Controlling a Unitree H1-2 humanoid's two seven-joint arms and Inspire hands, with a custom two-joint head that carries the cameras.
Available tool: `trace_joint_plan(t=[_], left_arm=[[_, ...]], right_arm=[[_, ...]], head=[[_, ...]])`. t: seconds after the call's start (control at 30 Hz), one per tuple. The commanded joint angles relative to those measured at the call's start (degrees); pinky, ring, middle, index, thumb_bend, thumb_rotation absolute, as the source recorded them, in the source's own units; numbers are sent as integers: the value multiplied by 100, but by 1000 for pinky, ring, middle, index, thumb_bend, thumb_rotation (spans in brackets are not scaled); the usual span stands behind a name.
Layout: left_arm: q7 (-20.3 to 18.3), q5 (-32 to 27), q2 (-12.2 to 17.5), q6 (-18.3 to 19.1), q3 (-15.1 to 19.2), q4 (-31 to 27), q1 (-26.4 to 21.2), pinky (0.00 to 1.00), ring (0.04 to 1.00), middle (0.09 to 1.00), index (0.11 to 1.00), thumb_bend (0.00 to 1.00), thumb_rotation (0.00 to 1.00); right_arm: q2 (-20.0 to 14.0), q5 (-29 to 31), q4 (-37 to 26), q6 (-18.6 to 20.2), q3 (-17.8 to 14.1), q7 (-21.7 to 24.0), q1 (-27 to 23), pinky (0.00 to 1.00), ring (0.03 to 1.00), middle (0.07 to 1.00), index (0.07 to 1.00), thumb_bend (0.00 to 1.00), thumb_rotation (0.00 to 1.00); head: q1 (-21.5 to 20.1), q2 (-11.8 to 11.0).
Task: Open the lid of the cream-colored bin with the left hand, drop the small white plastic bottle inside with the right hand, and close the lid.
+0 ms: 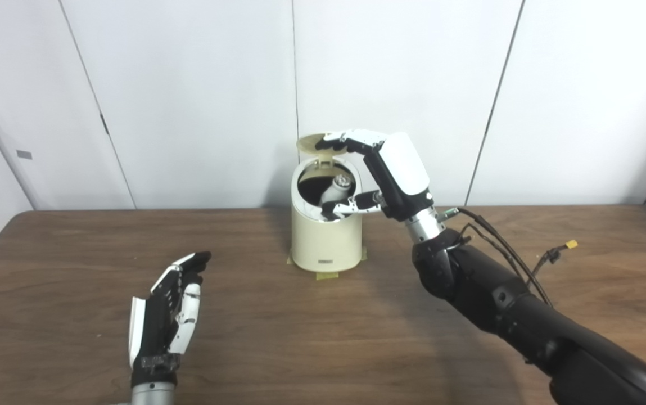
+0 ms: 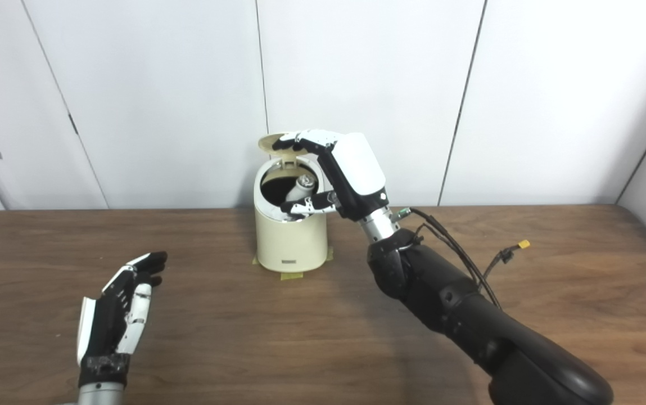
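The cream-colored bin [image 1: 325, 239] stands at the back middle of the table with its lid [image 1: 307, 143] tipped up behind the opening. The small white plastic bottle [image 1: 337, 188] lies tilted inside the dark opening, its cap end up. My right hand [image 1: 398, 169] hovers over the bin's right side, fingers spread: the long fingers reach onto the raised lid's edge, and the thumb sits at the front rim just below the bottle. Nothing is clasped in it. My left hand [image 1: 174, 304] is open above the table at the near left, far from the bin.
Yellow tape [image 1: 323, 275] marks the bin's base on the brown wooden table [image 1: 300, 337]. Loose cables with a yellow connector [image 1: 570, 245] hang off the right forearm. White wall panels close the back.
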Motion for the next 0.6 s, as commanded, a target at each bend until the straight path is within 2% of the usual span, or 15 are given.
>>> trace_joint_plan(t=[0.0,0.07,0.2,0.33,0.4,0.43,0.47,0.5,0.57], left_arm=[[29,115,-315,-123,-197,397,250,751,794,787,764,174,738],[21,99,-309,-137,-197,404,244,750,794,788,764,172,738],[41,143,-287,-184,-197,444,232,753,793,787,764,168,736],[27,71,-291,-221,-184,482,221,759,792,787,763,167,733],[11,37,-283,-248,-185,506,212,766,795,790,767,171,734],[8,35,-282,-236,-187,501,209,765,795,790,768,172,736],[11,45,-279,-226,-190,499,205,760,794,789,767,171,740],[12,50,-278,-219,-191,499,202,761,794,790,768,169,743],[6,23,-277,-230,-188,522,190,762,796,791,769,165,746]], right_arm=[[-47,117,-125,-121,-113,-123,-210,502,573,606,607,884,195],[-39,123,-135,-121,-108,-218,-201,490,554,589,594,857,221],[8,294,-295,-121,-241,-295,-87,398,420,474,485,801,283],[32,466,-614,-121,-465,-333,117,276,283,345,351,839,259],[23,502,-760,-121,-544,-404,207,235,248,310,302,795,188],[25,524,-880,-121,-653,-396,297,230,244,307,295,782,169],[30,546,-1007,-120,-778,-381,399,255,270,412,396,630,70],[38,554,-1095,-120,-879,-353,472,277,295,448,430,577,37],[29,601,-1271,-120,-1045,-281,636,307,332,477,462,532,10]], head=[[-4,6],[-7,2],[-13,-3],[-30,-6],[-39,-7],[-42,-10],[-45,-10],[-45,-14],[-58,-26]])
